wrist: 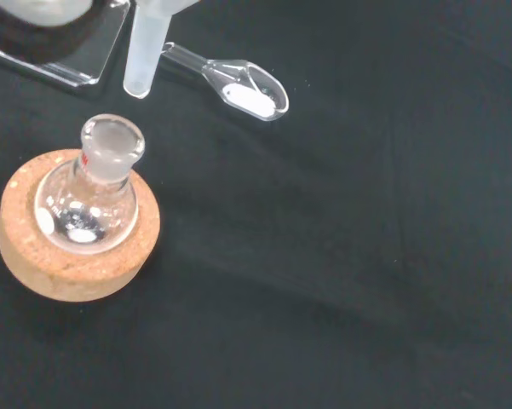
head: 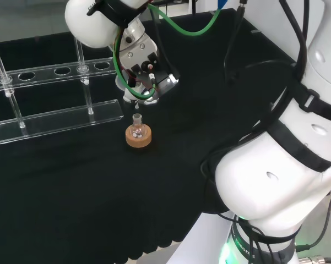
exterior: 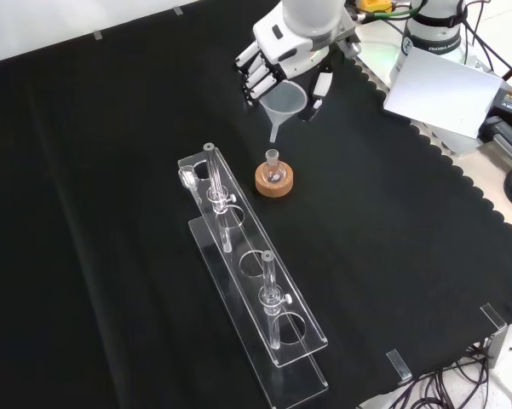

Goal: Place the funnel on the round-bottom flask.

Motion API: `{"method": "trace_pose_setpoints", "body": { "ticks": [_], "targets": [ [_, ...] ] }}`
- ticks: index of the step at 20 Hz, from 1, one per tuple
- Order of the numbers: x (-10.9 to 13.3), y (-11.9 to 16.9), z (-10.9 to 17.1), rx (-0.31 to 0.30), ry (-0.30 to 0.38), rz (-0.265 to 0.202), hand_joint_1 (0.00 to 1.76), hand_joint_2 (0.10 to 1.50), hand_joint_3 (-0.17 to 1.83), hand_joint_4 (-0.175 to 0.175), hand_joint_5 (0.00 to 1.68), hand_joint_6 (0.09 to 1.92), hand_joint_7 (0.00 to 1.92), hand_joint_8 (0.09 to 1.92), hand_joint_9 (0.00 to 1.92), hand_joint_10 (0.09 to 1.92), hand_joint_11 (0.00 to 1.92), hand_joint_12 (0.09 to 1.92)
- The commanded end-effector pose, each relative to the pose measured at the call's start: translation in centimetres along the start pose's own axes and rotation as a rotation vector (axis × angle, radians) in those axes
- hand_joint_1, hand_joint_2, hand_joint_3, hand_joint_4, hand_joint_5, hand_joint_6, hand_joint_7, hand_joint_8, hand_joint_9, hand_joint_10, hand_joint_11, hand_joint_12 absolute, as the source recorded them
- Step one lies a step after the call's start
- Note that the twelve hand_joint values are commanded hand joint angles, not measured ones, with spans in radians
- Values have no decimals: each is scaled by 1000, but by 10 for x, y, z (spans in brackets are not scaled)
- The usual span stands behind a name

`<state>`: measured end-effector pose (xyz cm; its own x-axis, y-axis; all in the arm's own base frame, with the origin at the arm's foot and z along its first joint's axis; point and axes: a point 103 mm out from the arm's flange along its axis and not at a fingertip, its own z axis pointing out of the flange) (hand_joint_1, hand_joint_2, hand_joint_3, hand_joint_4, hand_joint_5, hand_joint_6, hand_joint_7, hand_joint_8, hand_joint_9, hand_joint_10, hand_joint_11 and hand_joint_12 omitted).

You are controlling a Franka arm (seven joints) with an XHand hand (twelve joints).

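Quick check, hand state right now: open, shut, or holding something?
Hand: shut on the funnel, fingers curled round its cone, stem above the round-bottom flask and not yet in its neck.

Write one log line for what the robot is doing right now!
hand: shut on funnel | funnel: above flask, stem not in neck yet | flask: upright on cork ring | rack: untouched

One funnel (exterior: 289, 100) is showing, one round-bottom flask (exterior: 273, 169) is sitting on one cork ring (exterior: 274, 181), and one clear rack (exterior: 256, 277) is standing by (two glass tubes (exterior: 268, 271) are rising from it). One small glass spoon (wrist: 238, 85) is lying on the cloth.
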<state>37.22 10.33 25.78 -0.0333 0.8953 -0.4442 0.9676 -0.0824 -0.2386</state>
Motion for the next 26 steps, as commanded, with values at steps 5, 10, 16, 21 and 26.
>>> {"method": "trace_pose_setpoints", "body": {
  "ticks": [5, 10, 16, 21, 26],
  "targets": [
    [6, 5, 11, 7, -1, 0, 740, 708, 458, 3, 542, 747, 605, 748, 901, 555, 444, 1349],
    [5, 8, 17, 8, 19, 11, 739, 711, 461, 1, 544, 748, 603, 748, 902, 556, 445, 1348],
    [0, 9, 19, 4, 17, 2, 739, 712, 464, 0, 549, 751, 602, 750, 906, 558, 448, 1347],
    [9, 14, 21, 18, 5, -5, 738, 714, 467, 0, 552, 753, 602, 752, 908, 559, 452, 1344],
    [5, 16, 25, 12, 14, -13, 738, 714, 470, 0, 554, 754, 602, 753, 909, 560, 453, 1342]
  ]
}}
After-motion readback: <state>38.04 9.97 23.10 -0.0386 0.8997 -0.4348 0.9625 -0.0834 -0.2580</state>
